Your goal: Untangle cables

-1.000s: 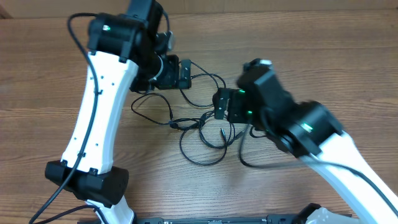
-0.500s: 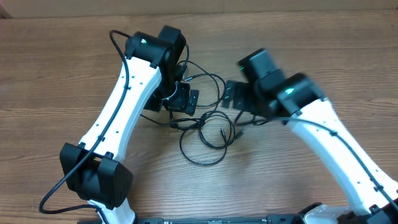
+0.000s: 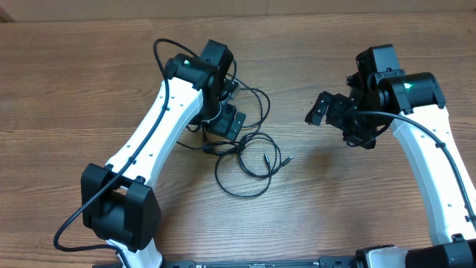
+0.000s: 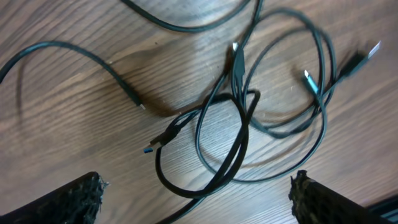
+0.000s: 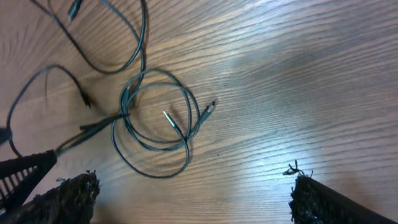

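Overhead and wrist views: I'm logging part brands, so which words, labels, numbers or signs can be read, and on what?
None: no readable text in any view on the cables, the left arm, the right arm or the table.

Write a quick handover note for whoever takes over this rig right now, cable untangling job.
Left gripper: open, empty, above the cables, which lie tangled in the middle of the table.
Right gripper: open, empty, off to the right, clear of them.
Done: nothing separated; loops cross one another.
To do: probably grasp one plug end, draw it free, repeat.
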Controlling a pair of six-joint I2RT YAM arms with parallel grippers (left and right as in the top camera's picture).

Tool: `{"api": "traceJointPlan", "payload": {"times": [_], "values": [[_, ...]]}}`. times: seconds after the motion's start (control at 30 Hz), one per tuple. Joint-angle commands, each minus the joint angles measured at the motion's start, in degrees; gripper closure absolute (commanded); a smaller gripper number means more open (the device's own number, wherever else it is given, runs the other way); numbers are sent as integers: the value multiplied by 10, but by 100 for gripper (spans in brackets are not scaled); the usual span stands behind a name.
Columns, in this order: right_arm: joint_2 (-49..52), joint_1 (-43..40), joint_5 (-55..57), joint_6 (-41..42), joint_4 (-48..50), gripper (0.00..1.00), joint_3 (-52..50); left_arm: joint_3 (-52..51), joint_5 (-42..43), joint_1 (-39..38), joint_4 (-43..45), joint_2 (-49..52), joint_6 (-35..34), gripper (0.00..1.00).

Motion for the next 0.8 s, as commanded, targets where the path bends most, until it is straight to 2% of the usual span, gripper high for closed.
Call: {"api": "traceJointPlan", "payload": {"times": [0.0,0.27,0.3,0.47,0.5,0.6,0.63,0.77], "values": [[-14,-1,-14,-36,1,0,8,-23,-4,-4,2,4,123,0],[-14,-1,-14,-36,20,0,8,-71,-24,-6,48,4,194,0],[-14,-1,-14,-36,21,0,8,-76,-38,-8,53,4,195,4],[-14,-1,-14,-36,25,0,8,-99,-76,-12,81,4,196,37],[-14,-1,-14,-36,26,0,8,-100,-76,-12,82,4,196,42],[-14,-1,-14,-36,28,0,8,-100,-76,-12,82,4,196,45],[-14,-1,-14,-36,27,0,8,-100,-76,-12,82,4,196,51],[-14,-1,-14,-35,27,0,8,-100,-74,-12,87,4,190,85]]}}
